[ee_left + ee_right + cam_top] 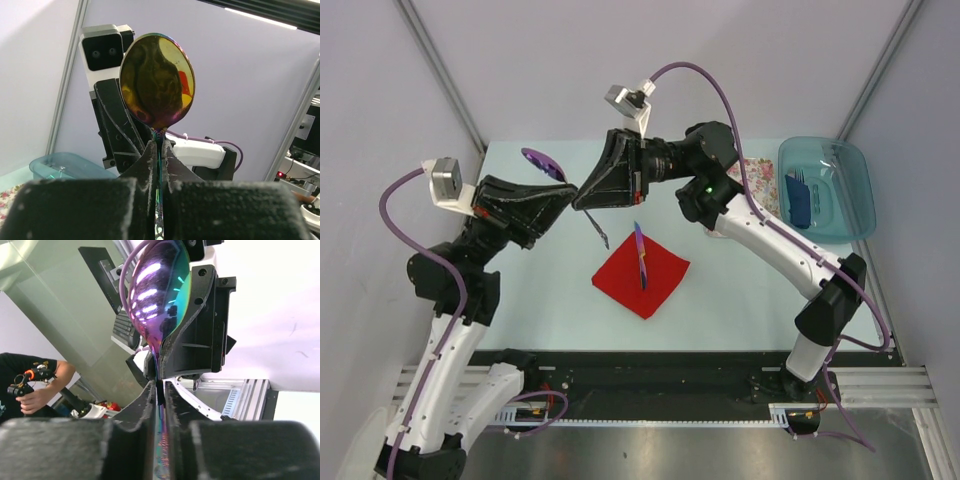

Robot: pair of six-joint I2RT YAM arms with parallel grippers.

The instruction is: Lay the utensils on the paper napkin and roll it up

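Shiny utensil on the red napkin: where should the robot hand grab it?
I'd pinch the utensil mid-length, coming straight down from above, fingers across its narrow width. It lies flat on the red napkin, long and slim, so only its thin sides offer a grip.

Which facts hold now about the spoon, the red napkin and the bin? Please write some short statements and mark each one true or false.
1. The left claw is shut on the spoon, just under its oval head. True.
2. The red napkin has nothing on it. False: one slim utensil already lies across it.
3. The spoon lies flat on the table. False: the left claw holds it up in the air.
4. A teal bin stands at the far right of the table. True.
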